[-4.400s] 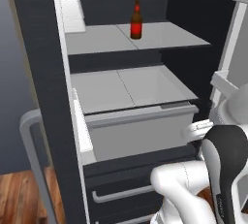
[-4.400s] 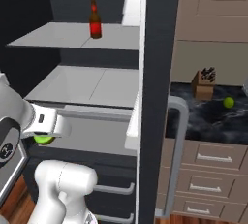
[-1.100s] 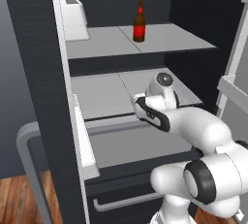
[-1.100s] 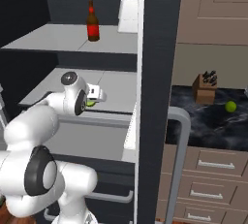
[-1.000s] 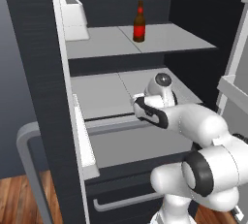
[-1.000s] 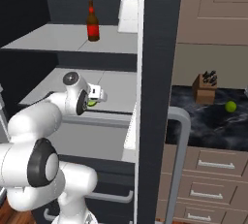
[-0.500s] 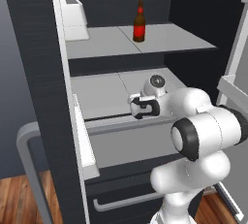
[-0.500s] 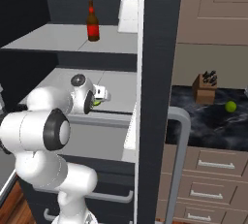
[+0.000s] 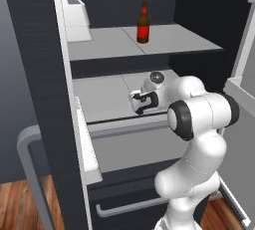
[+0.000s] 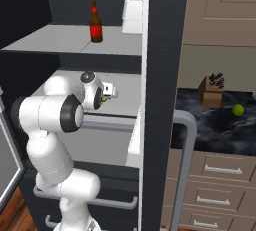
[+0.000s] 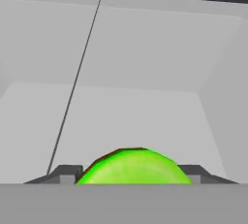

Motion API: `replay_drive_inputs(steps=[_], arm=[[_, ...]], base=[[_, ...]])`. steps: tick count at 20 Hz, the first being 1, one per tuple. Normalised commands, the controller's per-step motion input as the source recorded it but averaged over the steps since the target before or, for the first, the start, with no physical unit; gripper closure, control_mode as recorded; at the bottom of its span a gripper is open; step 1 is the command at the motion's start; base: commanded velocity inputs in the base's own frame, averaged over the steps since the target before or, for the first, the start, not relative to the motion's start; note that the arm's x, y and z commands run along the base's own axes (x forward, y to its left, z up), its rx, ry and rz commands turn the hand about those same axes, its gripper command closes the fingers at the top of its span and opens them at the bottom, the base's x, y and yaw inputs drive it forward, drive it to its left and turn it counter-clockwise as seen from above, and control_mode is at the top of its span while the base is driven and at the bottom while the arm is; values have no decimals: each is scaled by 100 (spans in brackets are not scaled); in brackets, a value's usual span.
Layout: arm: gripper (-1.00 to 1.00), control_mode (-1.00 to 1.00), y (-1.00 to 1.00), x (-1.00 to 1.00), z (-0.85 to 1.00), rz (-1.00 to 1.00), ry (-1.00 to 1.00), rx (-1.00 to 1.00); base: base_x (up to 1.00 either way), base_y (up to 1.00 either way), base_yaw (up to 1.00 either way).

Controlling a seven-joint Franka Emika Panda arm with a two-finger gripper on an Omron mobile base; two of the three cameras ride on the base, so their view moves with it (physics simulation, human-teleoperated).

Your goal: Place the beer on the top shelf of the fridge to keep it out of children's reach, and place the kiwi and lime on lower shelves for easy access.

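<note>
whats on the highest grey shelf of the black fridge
On the top pale grey shelf a slim dark brown beer bottle with a red label stands upright. The open door's edge hides the shelf's far left.

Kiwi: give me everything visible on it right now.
The kiwi shows in the hand view as a bright green dome with a thin brown rim along its top edge, its lower part hidden behind the gripper's grey bar. It sits between the dark fingertips of the end effector, over the pale grey lower shelf. In the right base view it is just a small green sliver at the end effector. Whether it rests on the shelf, or the fingers touch it, cannot be told.
</note>
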Motion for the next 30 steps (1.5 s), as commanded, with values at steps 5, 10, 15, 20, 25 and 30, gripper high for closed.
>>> replay_drive_inputs(steps=[5,10,15,20,25,30], arm=[[-100,-100,0,15,-17,0,0,0],[-100,-100,0,-34,0,0,-4,-2],[-100,-100,0,-69,2,-1,-7,-3],[-100,-100,0,-78,24,-4,0,0],[-100,-100,0,-88,75,-1,-2,-1],[-100,-100,0,-85,74,0,1,-2]], base=[[0,0,0],[0,0,0],[0,0,0],[0,0,0],[0,0,0],[0,0,0]])
